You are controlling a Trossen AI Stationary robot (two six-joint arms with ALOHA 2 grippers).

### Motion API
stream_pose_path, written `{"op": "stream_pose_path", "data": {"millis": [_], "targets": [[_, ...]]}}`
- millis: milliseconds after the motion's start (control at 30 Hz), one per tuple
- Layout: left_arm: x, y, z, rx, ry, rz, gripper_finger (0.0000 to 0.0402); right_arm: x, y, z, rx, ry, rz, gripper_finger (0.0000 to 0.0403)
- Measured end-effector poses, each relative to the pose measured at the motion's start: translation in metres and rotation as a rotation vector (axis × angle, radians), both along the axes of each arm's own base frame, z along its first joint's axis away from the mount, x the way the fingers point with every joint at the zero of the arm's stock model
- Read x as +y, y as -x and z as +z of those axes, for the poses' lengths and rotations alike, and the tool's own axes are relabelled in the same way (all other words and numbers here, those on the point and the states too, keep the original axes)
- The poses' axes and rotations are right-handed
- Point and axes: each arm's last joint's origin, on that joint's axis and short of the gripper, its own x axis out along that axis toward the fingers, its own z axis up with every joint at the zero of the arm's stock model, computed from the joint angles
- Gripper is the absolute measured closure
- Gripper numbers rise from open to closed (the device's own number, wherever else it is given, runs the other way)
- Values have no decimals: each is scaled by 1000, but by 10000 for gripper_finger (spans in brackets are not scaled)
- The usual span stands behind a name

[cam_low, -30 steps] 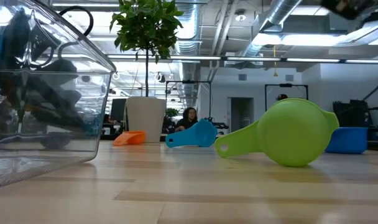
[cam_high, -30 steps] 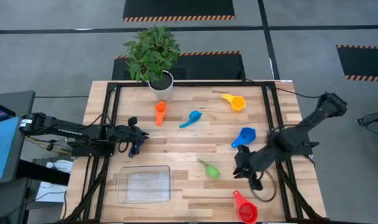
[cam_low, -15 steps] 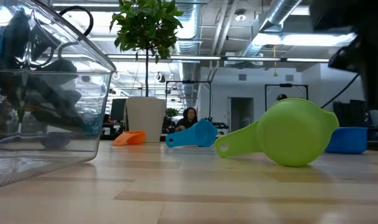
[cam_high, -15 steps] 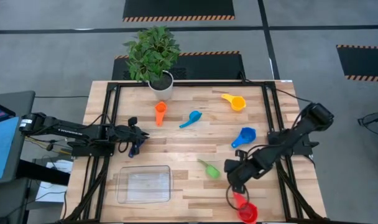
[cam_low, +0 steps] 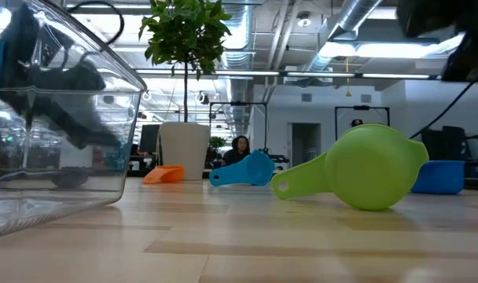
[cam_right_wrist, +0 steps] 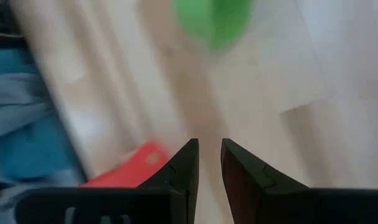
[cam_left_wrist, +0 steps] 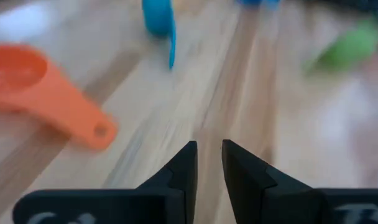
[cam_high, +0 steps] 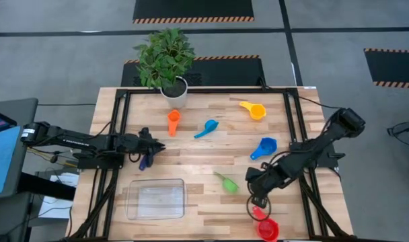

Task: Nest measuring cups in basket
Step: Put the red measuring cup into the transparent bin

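I see the clear shallow plastic basket (cam_high: 155, 199) sitting empty at the near left of my wooden counter (cam_high: 211, 148), with the small coloured plastic measuring cups (cam_high: 226, 182) scattered apart from it. My right pincer (cam_high: 253, 190) hovers between the green and red cups, fingers nearly together, gripping nothing. My left pincer (cam_high: 155, 144) moves near the orange cup, likewise narrow and empty.

The wooden table (cam_high: 204, 144) carried a white plant pot (cam_high: 175, 92) at its far edge and a clear basket (cam_high: 155, 199) near-left. Orange (cam_high: 173, 122), light blue (cam_high: 206, 128), yellow (cam_high: 253, 109), blue (cam_high: 264, 148), green (cam_high: 227, 183) and red (cam_high: 265, 226) measuring cups lay scattered across it.
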Motion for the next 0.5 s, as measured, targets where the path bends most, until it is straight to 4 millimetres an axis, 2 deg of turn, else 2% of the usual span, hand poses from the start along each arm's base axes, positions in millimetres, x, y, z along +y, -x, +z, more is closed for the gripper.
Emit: {"op": "stream_pose_path", "data": {"millis": [67,133,233,333,500], "targets": [[0,-4,11,-123,7,-6,340,8,11,8,-19,-34,1,310],[-2,-7,23,-244,-31,-91,340,17,24,14,-57,-20,5,310],[-9,-6,36,-368,-80,-339,340,32,42,19,-147,28,-13,310],[-16,1,43,-435,-42,-571,340,46,59,20,-232,77,-27,310],[-16,17,62,-596,37,-630,340,56,76,18,-314,145,-46,310]]}}
